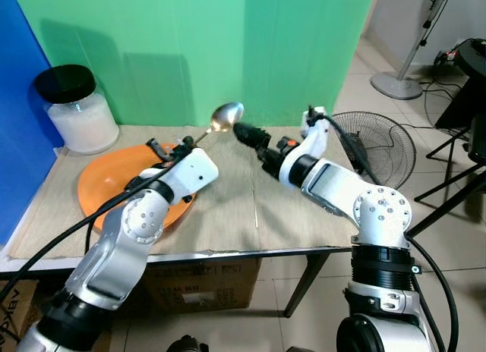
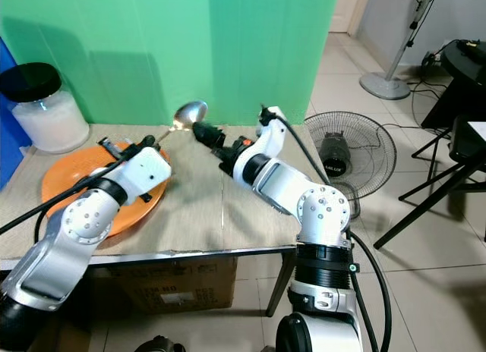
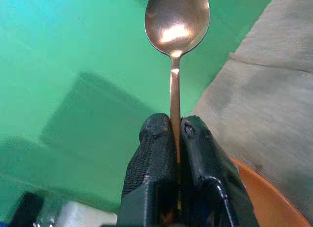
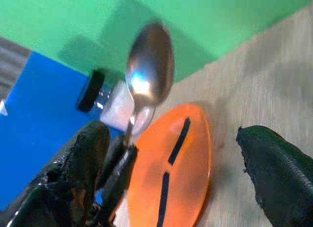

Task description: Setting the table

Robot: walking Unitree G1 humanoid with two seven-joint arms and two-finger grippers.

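Metal spoon [image 1: 225, 117] is up in the air above the table [image 1: 228, 215], bowl end high, tilted toward the green backdrop [image 1: 190, 41]. Left gripper [image 3: 177, 139] has its 2 fingers closed tight on the handle, clear in the left wrist view. Left arm reaches over the orange plate [image 1: 102, 181], which lies flat on the beige table cover, near the left end. 2 dark strips lie on the plate, can't tell what they are. Glass jar with black lid [image 1: 76, 109] stands behind the plate, near the blue panel [image 1: 19, 102].

Right gripper [image 4: 171, 163] sits just beside the spoon bowl with fingers spread wide, nothing in them; spoon shows off to 1 side of the gap in the right wrist view, near 1 finger, not centred.

Looks like a handover, left to right, or the right just lining up. To do it well: right fingers should centre on the neck or upper handle, not the slippery curved bowl, close fully before the left lets go. Left should hold steady, no twist. Thin polished handle may pivot in a 2-finger pinch, so grip square across the flat. Then lay it on bare cloth beside the plate
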